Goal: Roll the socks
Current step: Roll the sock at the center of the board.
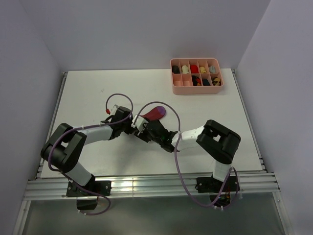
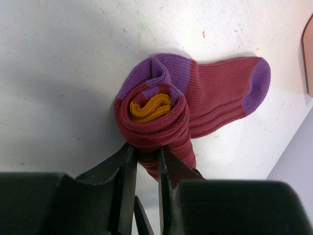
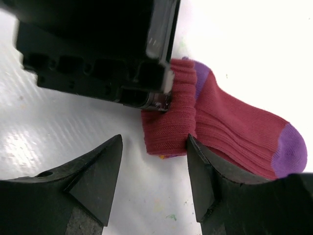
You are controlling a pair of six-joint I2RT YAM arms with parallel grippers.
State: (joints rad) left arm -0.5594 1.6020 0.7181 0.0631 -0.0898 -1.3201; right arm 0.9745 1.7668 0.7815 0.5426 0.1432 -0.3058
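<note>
A maroon sock with purple toe and heel point(image 1: 155, 113) lies mid-table, partly rolled from the cuff; a mustard core shows inside the roll point(image 2: 150, 106). My left gripper point(image 2: 145, 152) is shut on the lower edge of the roll point(image 2: 156, 125). In the top view it sits at the sock's left point(image 1: 133, 125). My right gripper point(image 3: 154, 147) point(image 1: 152, 129) is open, its right finger point(image 3: 205, 171) touching the roll's side point(image 3: 168, 125), its left finger apart over bare table. In the top view it is just right of the left gripper. The unrolled foot point(image 3: 244, 137) stretches away to the purple toe.
A pink divided tray point(image 1: 196, 76) with several rolled socks in its compartments stands at the back right. The white table point(image 1: 98, 93) has raised edges left and right. The left gripper's body point(image 3: 98, 49) hangs close above the right gripper's view.
</note>
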